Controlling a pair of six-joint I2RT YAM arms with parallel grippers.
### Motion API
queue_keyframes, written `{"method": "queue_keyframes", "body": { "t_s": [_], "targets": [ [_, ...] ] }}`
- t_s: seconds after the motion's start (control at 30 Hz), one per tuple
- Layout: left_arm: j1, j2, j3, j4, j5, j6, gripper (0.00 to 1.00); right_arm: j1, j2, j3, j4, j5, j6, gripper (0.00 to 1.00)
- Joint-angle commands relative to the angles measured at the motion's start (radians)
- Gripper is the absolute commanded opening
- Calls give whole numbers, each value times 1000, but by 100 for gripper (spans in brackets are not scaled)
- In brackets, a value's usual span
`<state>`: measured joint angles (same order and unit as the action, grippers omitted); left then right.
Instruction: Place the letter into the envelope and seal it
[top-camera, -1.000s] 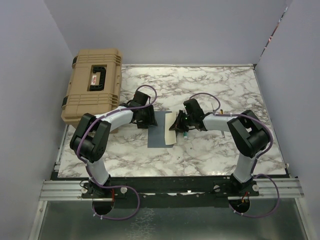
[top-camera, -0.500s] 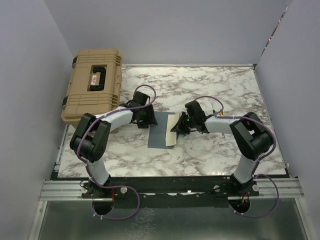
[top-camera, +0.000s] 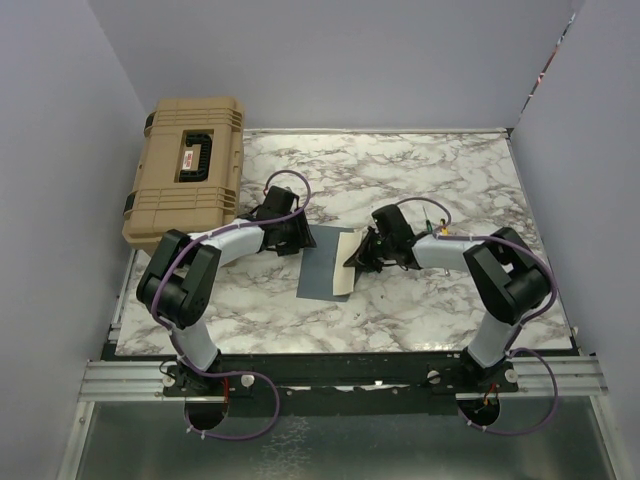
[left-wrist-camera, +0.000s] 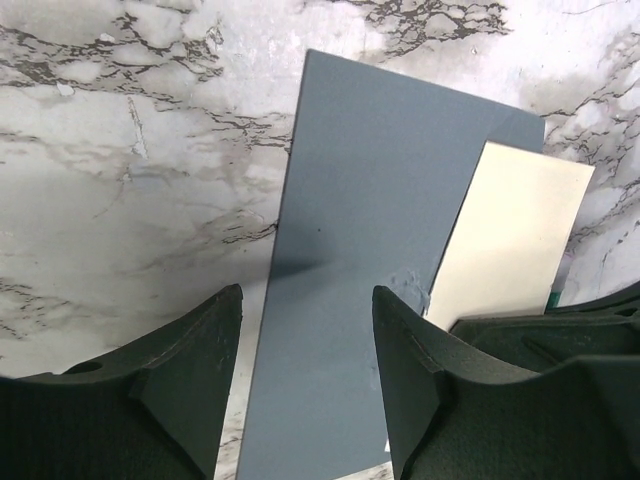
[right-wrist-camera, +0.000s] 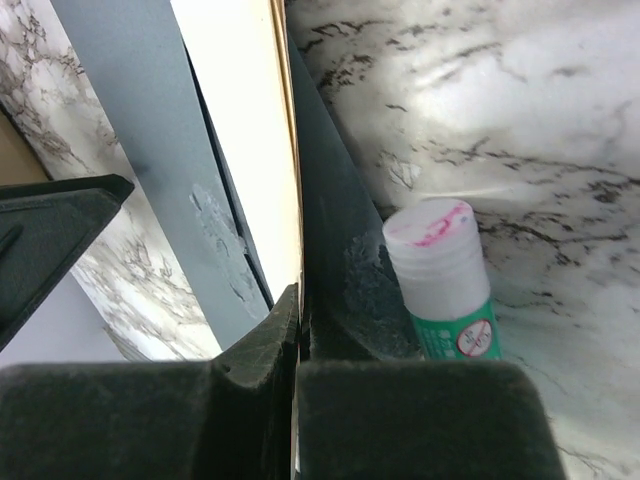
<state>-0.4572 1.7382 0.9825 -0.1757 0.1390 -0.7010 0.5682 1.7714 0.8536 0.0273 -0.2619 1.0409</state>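
The blue-grey envelope (top-camera: 318, 265) (left-wrist-camera: 365, 210) lies flat mid-table. The cream letter (top-camera: 343, 266) (left-wrist-camera: 515, 240) sticks out of its right, open side, between the front panel and the dark raised flap (right-wrist-camera: 335, 210). My right gripper (top-camera: 362, 257) (right-wrist-camera: 298, 295) is shut on the letter's (right-wrist-camera: 245, 120) outer edge, right beside the flap. My left gripper (top-camera: 296, 238) (left-wrist-camera: 307, 300) is open and low over the envelope's far left corner. One finger is over the marble, the other over the blue paper, with nothing between them.
A white-capped green glue stick (right-wrist-camera: 443, 275) lies on the marble just right of the flap, touching my right fingers. A big tan hard case (top-camera: 187, 170) sits at the far left corner of the table (top-camera: 450, 180). Grey walls enclose three sides.
My right gripper has slid slightly toward the near right with the letter's edge still pinched. The left gripper has barely shifted and stays open.
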Motion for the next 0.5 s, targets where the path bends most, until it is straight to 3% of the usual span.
{"method": "queue_keyframes", "body": {
  "t_s": [0.0, 0.27, 0.47],
  "targets": [
    [6, 33, -32, -15, -77, -2, 56, 7, -52, -40, -58, 71, 32, 1],
    [6, 49, -29, -10, -116, -5, 55, 10, -58, -40, -57, 79, 27, 1],
    [6, 63, -24, 21, -27, 2, 55, 15, 2, -7, -36, 6, -5, 1]
  ]
}}
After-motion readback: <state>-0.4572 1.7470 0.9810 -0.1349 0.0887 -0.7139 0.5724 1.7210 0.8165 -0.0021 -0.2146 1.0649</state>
